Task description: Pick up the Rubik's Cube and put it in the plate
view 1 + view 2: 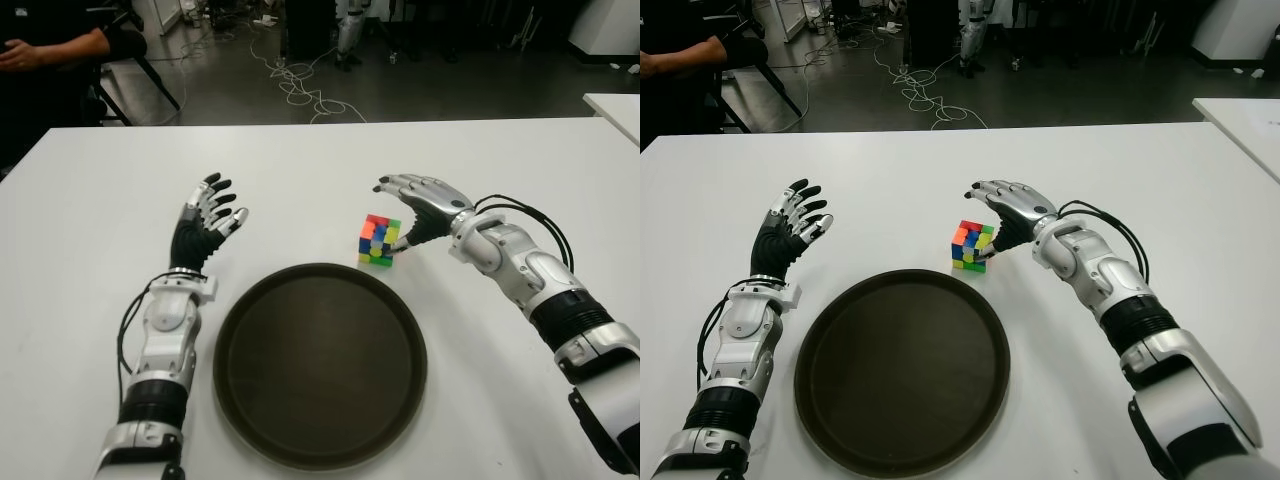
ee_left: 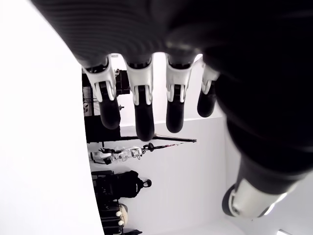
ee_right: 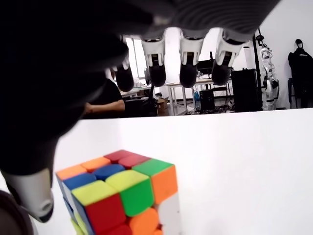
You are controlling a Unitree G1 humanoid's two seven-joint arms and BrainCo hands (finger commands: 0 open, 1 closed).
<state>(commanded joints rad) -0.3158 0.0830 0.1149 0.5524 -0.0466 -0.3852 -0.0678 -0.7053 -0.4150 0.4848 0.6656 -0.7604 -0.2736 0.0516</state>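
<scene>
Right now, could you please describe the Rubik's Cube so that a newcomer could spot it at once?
On the white table lies a large dark round plate. Just past its far rim, toward the robot's right, stands the Rubik's Cube, under the open right hand. It is the only small, brightly multicoloured thing there.

Expect even overhead lighting: the white table [image 1: 300, 160] reads bright, the floor beyond its far edge dim. Note the soft, short shadows under the cube [image 1: 378, 241] and around the plate [image 1: 320, 365] rim. In both wrist views, your near palm is a dark, unfocused mass; the table glares white.
</scene>
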